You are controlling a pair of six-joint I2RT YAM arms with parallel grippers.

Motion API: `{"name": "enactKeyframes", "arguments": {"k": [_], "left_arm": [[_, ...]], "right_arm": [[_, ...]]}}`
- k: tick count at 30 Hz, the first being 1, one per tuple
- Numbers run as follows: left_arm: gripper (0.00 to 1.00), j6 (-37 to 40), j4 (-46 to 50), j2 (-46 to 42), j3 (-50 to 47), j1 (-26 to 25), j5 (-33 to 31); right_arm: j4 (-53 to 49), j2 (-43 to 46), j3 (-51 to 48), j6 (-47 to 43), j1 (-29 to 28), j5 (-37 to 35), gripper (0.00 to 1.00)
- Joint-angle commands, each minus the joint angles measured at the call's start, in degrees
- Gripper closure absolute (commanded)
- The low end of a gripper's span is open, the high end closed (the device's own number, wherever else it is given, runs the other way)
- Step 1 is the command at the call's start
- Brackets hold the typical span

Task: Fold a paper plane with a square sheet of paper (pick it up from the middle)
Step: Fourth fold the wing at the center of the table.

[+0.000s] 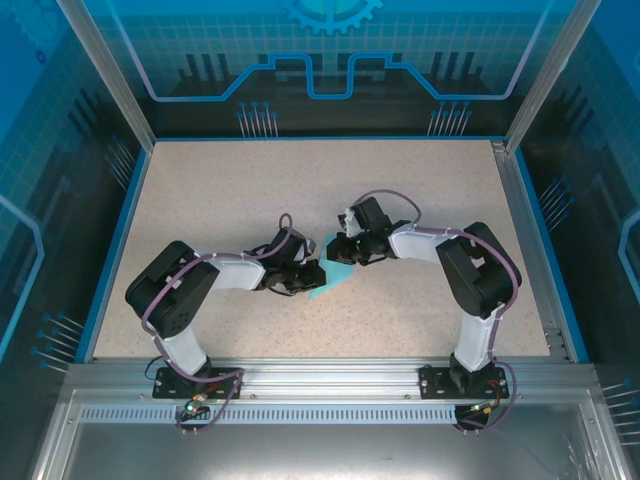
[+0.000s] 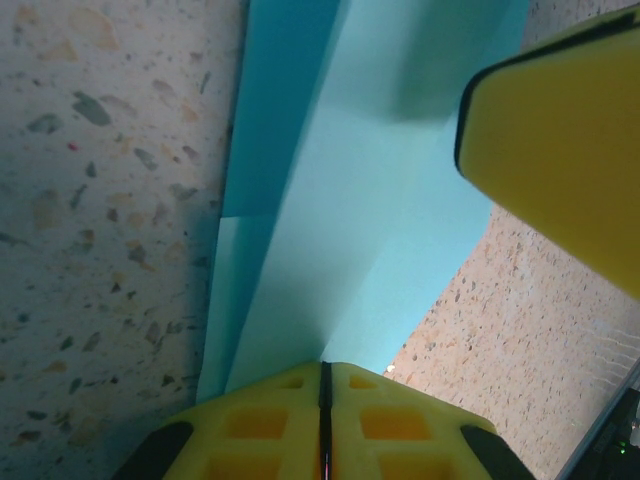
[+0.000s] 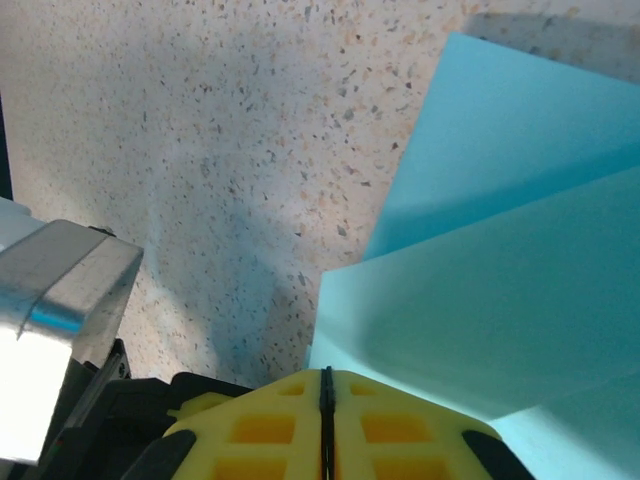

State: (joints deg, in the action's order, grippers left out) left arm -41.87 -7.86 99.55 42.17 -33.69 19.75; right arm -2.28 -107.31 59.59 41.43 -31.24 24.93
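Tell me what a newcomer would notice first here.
The light-blue paper, partly folded, sits mid-table between the two arms. The left gripper and right gripper each meet it with yellow fingers, the left's slightly open, the right's shut and apparently pinching it. The speckled table stretches around them inside a blue-lit enclosure.

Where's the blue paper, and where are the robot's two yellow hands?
light-blue paper sheet (image 2: pixel 380 200): left wrist view, its flat middle.
left yellow hand (image 2: pixel 325 375): left wrist view, where slightly open fingertips sit.
right yellow hand (image 3: pixel 326 380): right wrist view, where closed fingertips meet.
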Motion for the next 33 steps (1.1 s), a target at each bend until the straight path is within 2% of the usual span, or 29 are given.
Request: {"name": "enactKeyframes", "arguments": {"k": [1,10,33], "left_arm": [[0.89,1.6,6.9,1.5,-1.6,-0.2,-2.4],[0.89,2.0,7.1,0.7,-2.0,-0.1,-2.2],[0.88,3.4,9.8,-6.0,-8.6,-0.1,-0.6]], "right_arm": [[3.0,-2.7,-0.8,1.8,-1.0,2.3,0.91],[-2.6,-6.1,-1.6,0.2,0.0,-5.4,0.93],[-4.5,-6.8,-1.2,-0.5,1.3,-5.8,0.93]]}}
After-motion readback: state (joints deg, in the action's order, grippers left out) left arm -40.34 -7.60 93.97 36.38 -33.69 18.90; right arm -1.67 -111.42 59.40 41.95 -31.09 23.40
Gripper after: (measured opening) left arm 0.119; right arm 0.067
